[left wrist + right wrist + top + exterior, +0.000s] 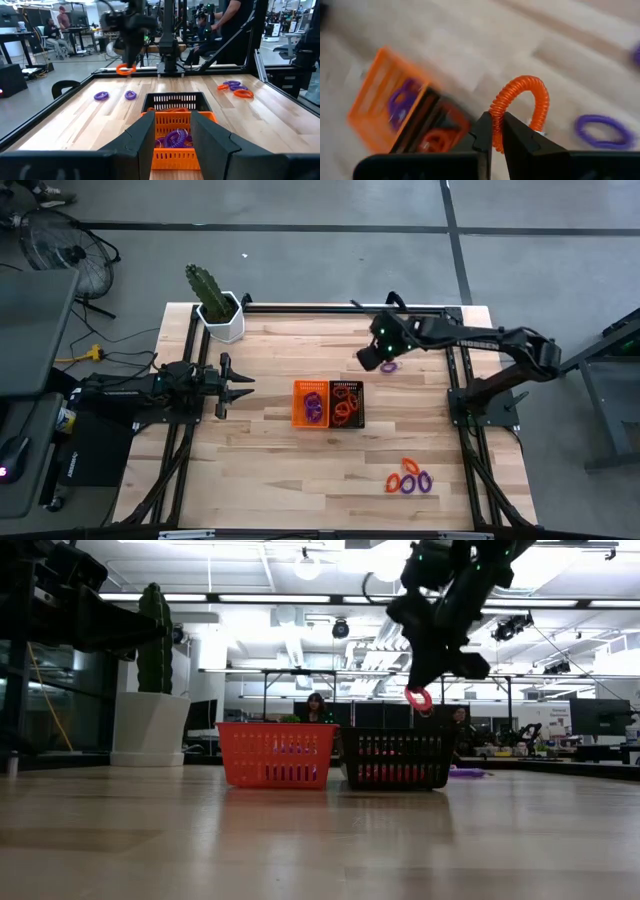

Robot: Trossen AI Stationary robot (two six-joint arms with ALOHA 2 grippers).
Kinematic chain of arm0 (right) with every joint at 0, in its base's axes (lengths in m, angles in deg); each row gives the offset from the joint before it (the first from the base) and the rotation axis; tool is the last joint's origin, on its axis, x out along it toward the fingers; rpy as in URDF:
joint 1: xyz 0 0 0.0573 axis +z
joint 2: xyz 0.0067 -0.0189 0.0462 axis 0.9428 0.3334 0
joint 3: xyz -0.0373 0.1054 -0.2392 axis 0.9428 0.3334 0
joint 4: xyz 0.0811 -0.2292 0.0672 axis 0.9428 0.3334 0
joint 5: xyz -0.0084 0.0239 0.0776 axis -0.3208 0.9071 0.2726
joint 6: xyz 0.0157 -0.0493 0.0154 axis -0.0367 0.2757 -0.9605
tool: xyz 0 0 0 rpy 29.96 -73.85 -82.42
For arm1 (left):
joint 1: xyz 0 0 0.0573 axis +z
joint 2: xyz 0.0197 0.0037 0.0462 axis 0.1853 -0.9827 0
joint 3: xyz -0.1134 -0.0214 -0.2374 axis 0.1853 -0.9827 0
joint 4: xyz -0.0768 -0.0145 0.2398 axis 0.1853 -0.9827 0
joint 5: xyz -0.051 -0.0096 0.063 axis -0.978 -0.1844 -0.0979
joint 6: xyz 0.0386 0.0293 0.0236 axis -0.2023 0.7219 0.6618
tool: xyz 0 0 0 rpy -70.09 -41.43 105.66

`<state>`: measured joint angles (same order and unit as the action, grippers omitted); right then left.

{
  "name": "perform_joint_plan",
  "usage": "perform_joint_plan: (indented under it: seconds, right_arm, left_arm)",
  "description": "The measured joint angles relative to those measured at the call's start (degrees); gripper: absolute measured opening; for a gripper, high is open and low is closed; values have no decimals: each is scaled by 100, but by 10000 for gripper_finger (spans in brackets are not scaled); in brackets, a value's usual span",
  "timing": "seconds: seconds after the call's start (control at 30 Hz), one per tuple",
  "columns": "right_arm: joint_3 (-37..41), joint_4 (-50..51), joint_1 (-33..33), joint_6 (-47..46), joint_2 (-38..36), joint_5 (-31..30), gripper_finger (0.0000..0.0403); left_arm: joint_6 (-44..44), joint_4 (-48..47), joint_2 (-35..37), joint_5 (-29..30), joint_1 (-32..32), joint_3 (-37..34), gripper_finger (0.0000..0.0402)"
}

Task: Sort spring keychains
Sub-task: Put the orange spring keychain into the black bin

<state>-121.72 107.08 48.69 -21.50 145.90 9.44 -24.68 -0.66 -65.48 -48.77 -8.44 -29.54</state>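
An orange spring keychain (519, 111) hangs pinched in the closed right pincer (496, 131), lifted above the table (270, 470), right of and beyond the orange bin (309, 403) and black bin (347, 404). The left pincer (240, 387) waits part-open, left of both bins.

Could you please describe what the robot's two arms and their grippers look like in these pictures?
Both arms are dark, nearly black, jointed links. The left gripper ends in two pointed dark fingers; in its wrist view they are broad, angular black wedges. The right gripper has slim, tapering black fingers, and small green lights glow on its wrist. Pale lettering runs along the right forearm.
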Motion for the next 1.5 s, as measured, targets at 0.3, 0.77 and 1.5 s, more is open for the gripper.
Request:
perform_joint_plan:
  seconds: [0.3, 0.77, 1.5]
  right_arm:
    - [-1, -370, 1145, 944, 224, 153, 29]
    - [-11, -1148, 2421, 2085, 1213, -260, 30]
    - [-11, -1182, 2446, 2101, 1532, -1176, 77]
  left_arm:
    - [0, 0, 0, -1, 0, 0, 122]
    - [-1, -1, 0, 0, 0, 0, 122]
    - [-1, -1, 0, -2, 0, 0, 122]
